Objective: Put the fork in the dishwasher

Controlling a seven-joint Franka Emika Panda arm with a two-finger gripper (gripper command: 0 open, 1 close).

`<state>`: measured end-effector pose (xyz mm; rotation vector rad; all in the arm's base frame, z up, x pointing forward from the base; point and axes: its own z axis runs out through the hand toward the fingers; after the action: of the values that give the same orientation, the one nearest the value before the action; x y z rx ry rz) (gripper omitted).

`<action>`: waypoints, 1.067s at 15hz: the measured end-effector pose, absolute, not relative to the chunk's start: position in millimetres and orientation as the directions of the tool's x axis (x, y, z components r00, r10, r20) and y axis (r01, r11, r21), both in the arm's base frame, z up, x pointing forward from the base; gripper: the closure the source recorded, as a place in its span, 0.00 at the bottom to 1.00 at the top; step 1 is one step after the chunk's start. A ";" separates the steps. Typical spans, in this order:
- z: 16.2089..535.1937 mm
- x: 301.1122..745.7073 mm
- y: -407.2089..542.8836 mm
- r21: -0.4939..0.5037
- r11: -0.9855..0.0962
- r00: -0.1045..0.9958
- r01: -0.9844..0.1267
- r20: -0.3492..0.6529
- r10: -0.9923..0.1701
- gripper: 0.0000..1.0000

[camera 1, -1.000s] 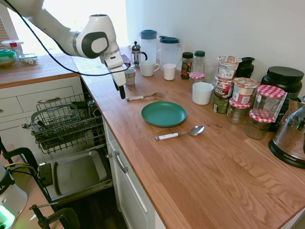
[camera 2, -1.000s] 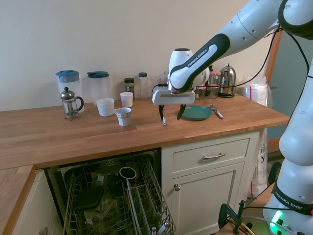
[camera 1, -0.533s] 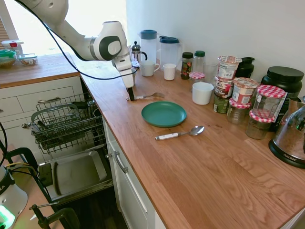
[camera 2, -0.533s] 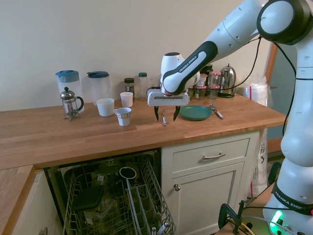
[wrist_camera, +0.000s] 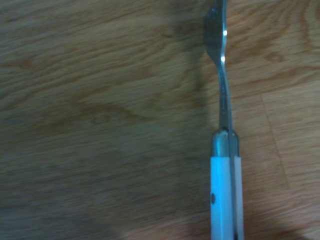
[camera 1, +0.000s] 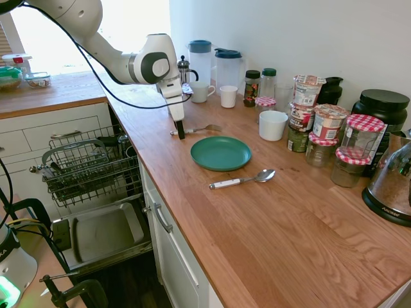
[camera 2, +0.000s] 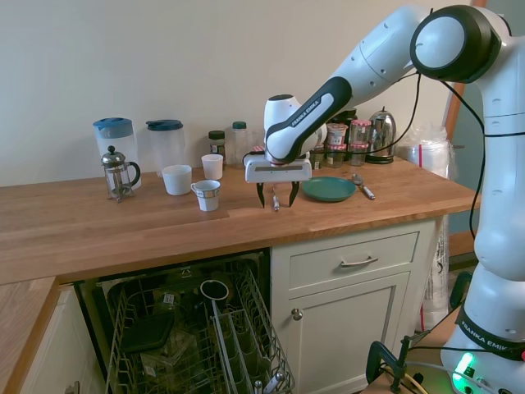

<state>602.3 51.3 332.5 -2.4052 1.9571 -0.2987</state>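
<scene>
The fork (camera 1: 200, 129) lies flat on the wooden counter (camera 1: 270, 224), white handle toward the counter's edge, just behind the teal plate (camera 1: 220, 153). My gripper (camera 1: 180, 133) is down at the counter with its fingers open, one on each side of the handle; in the second exterior view the gripper (camera 2: 276, 198) straddles the fork (camera 2: 275, 204). The wrist view shows the fork (wrist_camera: 224, 150) close up, lying on the wood. The dishwasher stands open under the counter, its wire rack (camera 1: 90, 163) pulled out over the dropped door (camera 1: 103, 234).
A white-handled spoon (camera 1: 241, 180) lies in front of the plate. A small white cup (camera 2: 207, 195) stands close beside the gripper. A French press (camera 2: 120, 173), jugs, mugs and several jars line the wall. The rack (camera 2: 197, 336) holds several dishes.
The arm swung over to the fork and came down. The open fingers went from hanging above the counter to standing around the fork's handle.
</scene>
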 end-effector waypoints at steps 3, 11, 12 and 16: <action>333.6 603.9 46.1 -0.132 -0.201 0.184 -0.971 0.134 -0.974 1.00; 333.5 611.9 44.5 -0.128 -0.194 0.177 -0.973 0.132 -0.975 1.00; 333.4 613.4 44.6 -0.128 -0.192 0.175 -0.973 0.129 -0.976 1.00; 333.1 615.3 45.2 -0.130 -0.189 0.175 -0.973 0.112 -0.978 1.00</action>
<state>615.3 45.2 333.1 -2.3857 1.9826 -0.2639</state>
